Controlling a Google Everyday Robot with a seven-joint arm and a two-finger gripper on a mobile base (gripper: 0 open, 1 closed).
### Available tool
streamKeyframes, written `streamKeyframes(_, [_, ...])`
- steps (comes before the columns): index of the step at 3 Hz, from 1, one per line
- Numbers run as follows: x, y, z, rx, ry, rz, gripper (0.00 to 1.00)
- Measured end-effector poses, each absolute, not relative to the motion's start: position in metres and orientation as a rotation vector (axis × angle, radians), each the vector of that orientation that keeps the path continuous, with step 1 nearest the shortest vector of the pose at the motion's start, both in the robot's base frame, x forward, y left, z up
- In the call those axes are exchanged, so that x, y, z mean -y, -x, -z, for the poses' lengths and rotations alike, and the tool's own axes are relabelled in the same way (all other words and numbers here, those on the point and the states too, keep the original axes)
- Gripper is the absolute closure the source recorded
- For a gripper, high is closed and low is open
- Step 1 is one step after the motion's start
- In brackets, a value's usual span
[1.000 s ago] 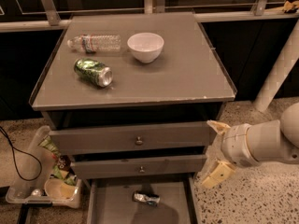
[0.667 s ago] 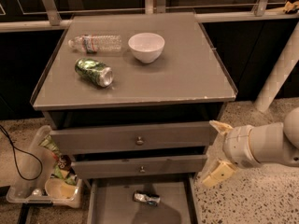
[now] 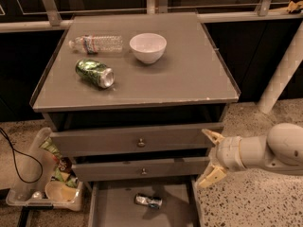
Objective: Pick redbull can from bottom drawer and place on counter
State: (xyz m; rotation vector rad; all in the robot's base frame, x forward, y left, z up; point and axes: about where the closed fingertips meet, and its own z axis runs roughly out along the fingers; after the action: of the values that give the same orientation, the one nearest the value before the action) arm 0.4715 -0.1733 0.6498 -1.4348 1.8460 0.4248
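One redbull can (image 3: 148,201) lay on its side in the open bottom drawer (image 3: 113,209), ungrasped; the gripper (image 3: 211,156) hung wide open and empty beside the drawer fronts, so the approach step seemingly stood in hand, next calling for a reach down-left over it.

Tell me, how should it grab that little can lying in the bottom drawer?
Probably from above, pinching across the middle of the redbull can: it lies on its side on the bottom drawer floor. The open gripper hangs to its right, higher up.
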Motion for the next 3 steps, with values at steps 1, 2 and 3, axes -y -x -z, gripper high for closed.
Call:
streamKeyframes(1, [0.173,-0.474,-0.598,-1.728,1.515,-0.497,0.00])
streamKeyframes(2, [0.170,-0.473,-0.583,-1.707,1.526,-0.520,0.00])
streamKeyframes(3, [0.168,-0.469,-0.583,-1.703,1.474,-0.519,0.00])
